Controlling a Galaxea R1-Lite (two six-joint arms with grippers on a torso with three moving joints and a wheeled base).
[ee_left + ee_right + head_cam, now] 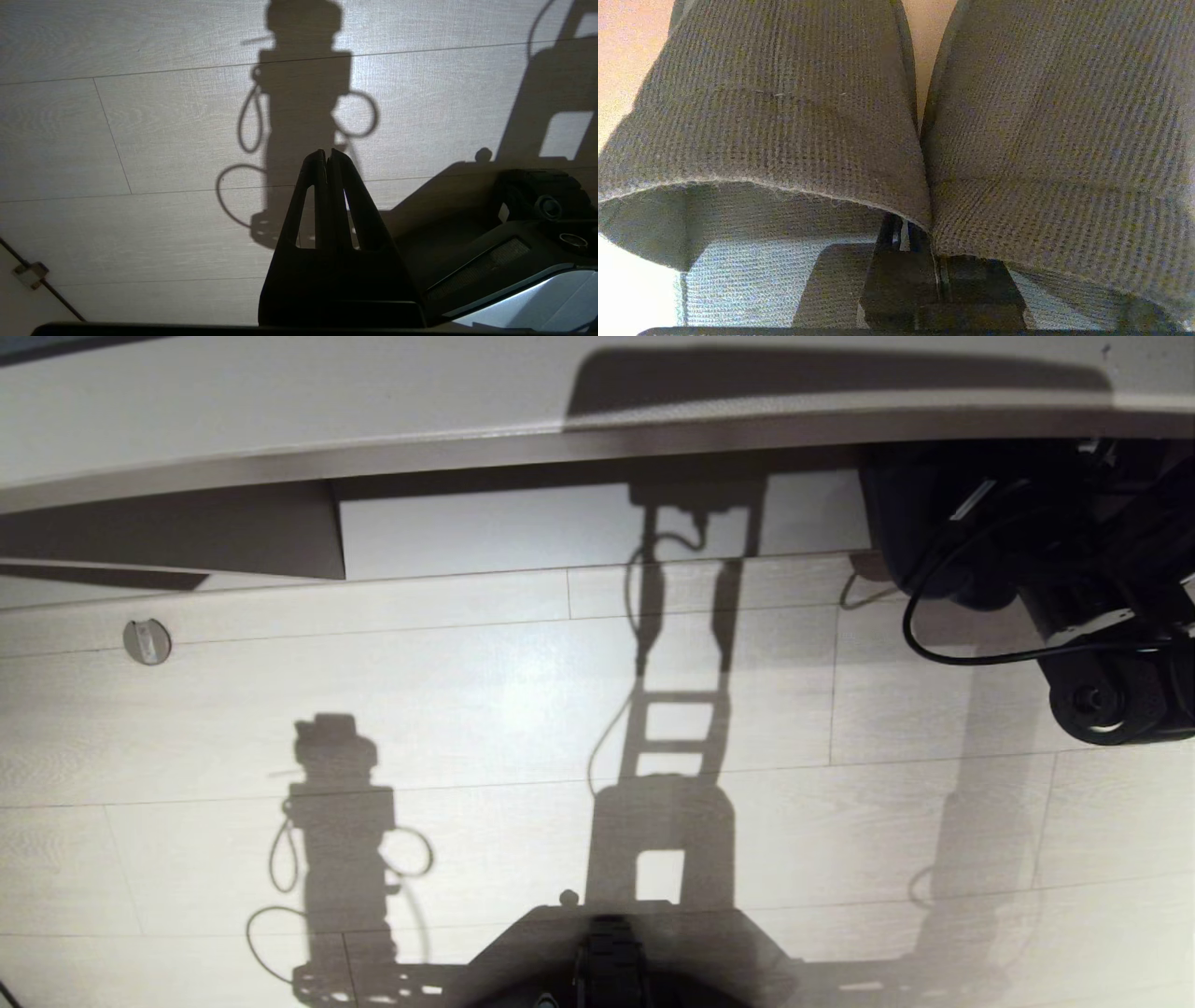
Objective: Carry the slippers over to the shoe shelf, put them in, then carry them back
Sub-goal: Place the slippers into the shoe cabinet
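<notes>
Pinching the slippers (896,116) together by their inner edges (so both travel at once), the right gripper (920,242) is clamped; the left gripper (328,156) hangs closed, empty.

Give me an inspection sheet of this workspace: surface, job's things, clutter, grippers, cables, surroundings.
Surface: pale wood-grain plank floor, crossed by the robot's own shadows.
Job's things: slippers, a dark woven-fabric pair side by side, pinched where their inner edges meet; in the head view they are a dark mass at the shelf opening. Shoe shelf, pale interior under a long top edge.
Clutter: round metal floor fitting; small bracket on a thin line along the floor.
Grippers: right gripper shut on the slippers; left gripper shut, empty, hanging over the floor.
Cables: black cable looping off the right arm.
Surroundings: robot base at the near edge.
</notes>
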